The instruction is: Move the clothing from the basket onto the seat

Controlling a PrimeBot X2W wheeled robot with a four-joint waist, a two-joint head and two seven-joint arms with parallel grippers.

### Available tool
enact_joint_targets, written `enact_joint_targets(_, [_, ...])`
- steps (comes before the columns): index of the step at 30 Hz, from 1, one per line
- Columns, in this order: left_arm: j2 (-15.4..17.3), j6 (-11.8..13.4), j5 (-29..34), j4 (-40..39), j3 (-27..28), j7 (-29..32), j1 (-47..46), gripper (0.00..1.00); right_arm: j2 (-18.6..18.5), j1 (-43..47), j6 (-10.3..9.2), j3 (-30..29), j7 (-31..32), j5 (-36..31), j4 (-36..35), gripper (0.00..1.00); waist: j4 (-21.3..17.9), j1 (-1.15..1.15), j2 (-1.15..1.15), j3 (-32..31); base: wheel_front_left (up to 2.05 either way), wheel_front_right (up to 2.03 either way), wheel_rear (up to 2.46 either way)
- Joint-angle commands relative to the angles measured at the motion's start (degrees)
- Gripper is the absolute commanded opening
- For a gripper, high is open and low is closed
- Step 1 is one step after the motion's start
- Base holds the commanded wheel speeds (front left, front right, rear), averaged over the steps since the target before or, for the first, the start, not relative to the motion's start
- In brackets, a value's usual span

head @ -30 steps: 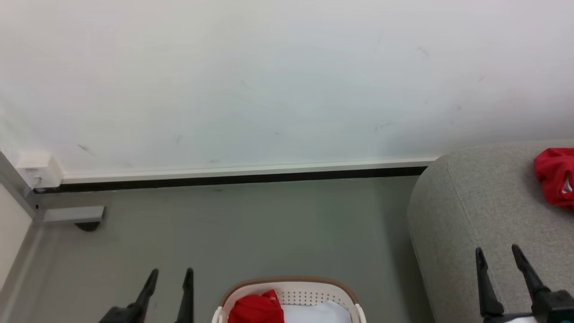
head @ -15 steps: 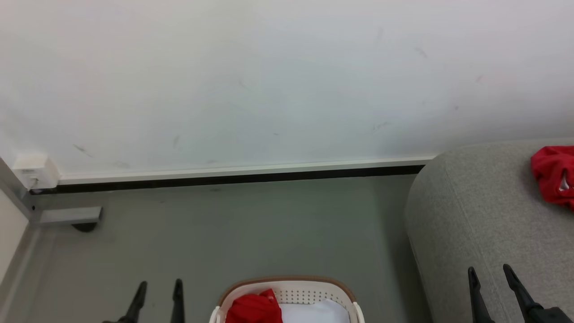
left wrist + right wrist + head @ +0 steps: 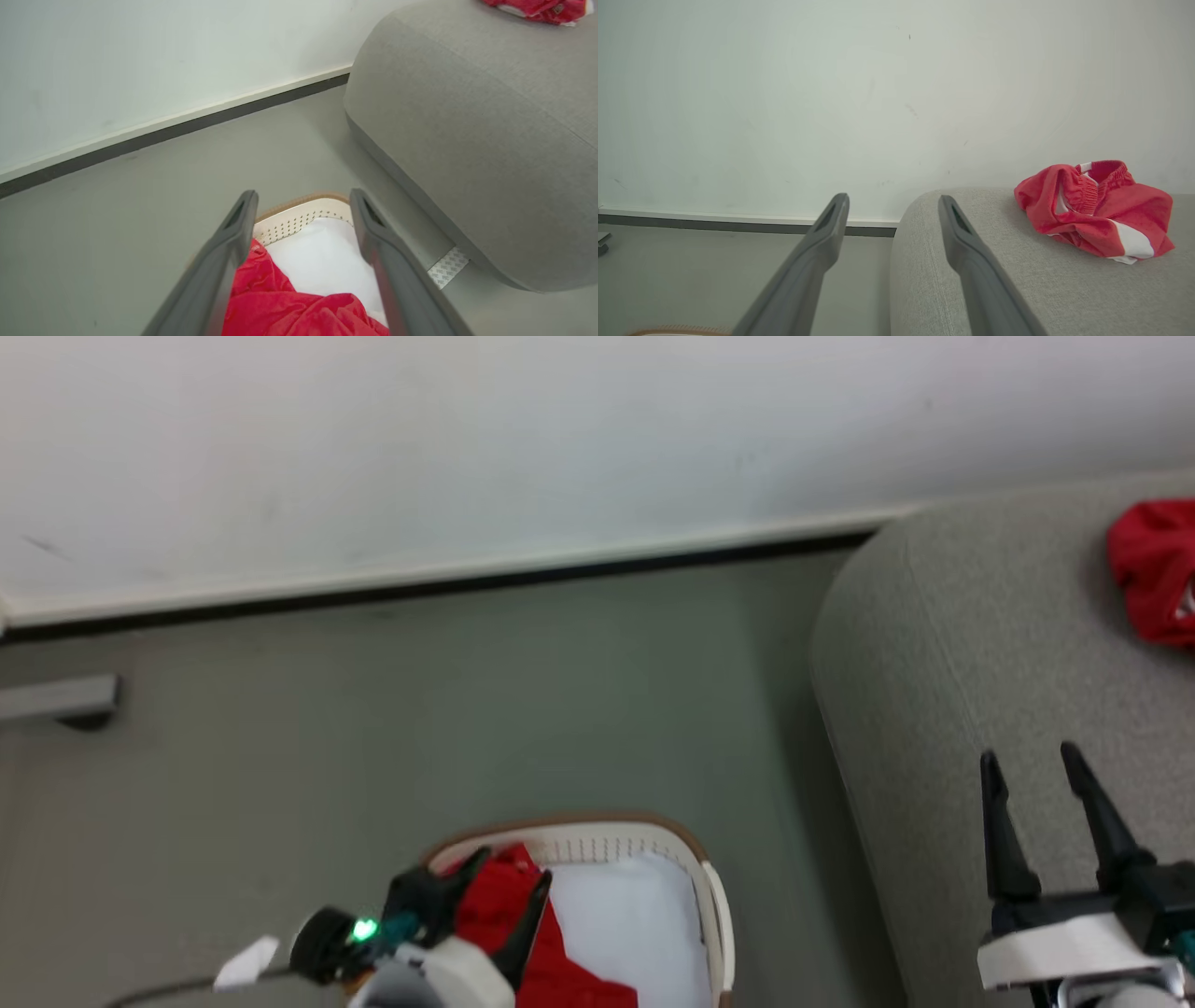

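Head view, left gripper [image 3: 513, 866]: seen low over the basket [image 3: 714, 905], its fingers spread wide on either side of the top of the red clothing [image 3: 495, 910]; nothing is gripped yet.
Head view, right gripper [image 3: 1027, 756]: held above the near edge of the seat [image 3: 962, 644], fingers apart and empty.
Head view, task items: the red clothing is heaped in the basket's left half, beside a white cloth [image 3: 625, 919]. A red-and-white garment [image 3: 1153, 569] is already laid on the seat, well apart from the right gripper.
Left wrist view, fingers: spread wide, with the basket's holed far wall framed between them. The red clothing is bunched below, close to the left finger; contact cannot be told.
Left wrist view, basket: set on the floor [image 3: 117, 224], just beside the seat.
Right wrist view, fingers: wide, pointed towards the wall [image 3: 784, 93] past the seat's rounded corner. The red-and-white garment lies crumpled to the right, its elastic waistband uppermost.
Handling: the clothing is judged light, soft and limp. Sagging and trailing are to be expected; breakage is not.
Hold: a raised fold at the top of the heap is best pinched deeply, clear of the white cloth.
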Motion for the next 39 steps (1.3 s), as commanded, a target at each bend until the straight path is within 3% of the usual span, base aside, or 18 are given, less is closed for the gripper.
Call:
enact_joint_targets(1, [0.7,-0.3,1.2,1.1,-0.5,1.0,-2.6,1.0,0.0,-1.8,-0.14,0.1,0.0,0.0,-0.7,1.0,-3.4,-0.01,0.0,7.7,0.0,0.0,0.0])
enact_joint_targets(14, [3.4,-1.1,4.9,21.0,-5.9,11.1,-22.1,1.0,0.0,-12.2,-0.14,3.0,0.0,2.8,-6.9,1.0,-10.0,-0.01,0.0,28.7,0.0,0.0,0.0])
enact_joint_targets(28, [7.2,0.6,9.9,35.2,-9.9,13.6,-33.1,1.0,0.0,-16.1,-0.14,5.2,0.0,7.7,-11.9,1.0,-12.4,-0.01,0.0,39.3,0.0,0.0,0.0])
enact_joint_targets(38, [6.9,2.1,11.9,40.4,-12.3,13.6,-37.8,1.0,0.0,-13.4,-0.14,4.2,0.1,12.0,-14.3,1.0,-12.7,-0.01,0.0,44.1,0.0,0.0,0.0])
enact_joint_targets(39, [6.5,2.2,12.0,40.7,-12.5,13.3,-38.2,0.85,0.0,-13.1,-0.14,4.0,0.1,12.1,-14.5,1.0,-12.5,-0.01,0.0,44.5,0.0,0.0,0.0])
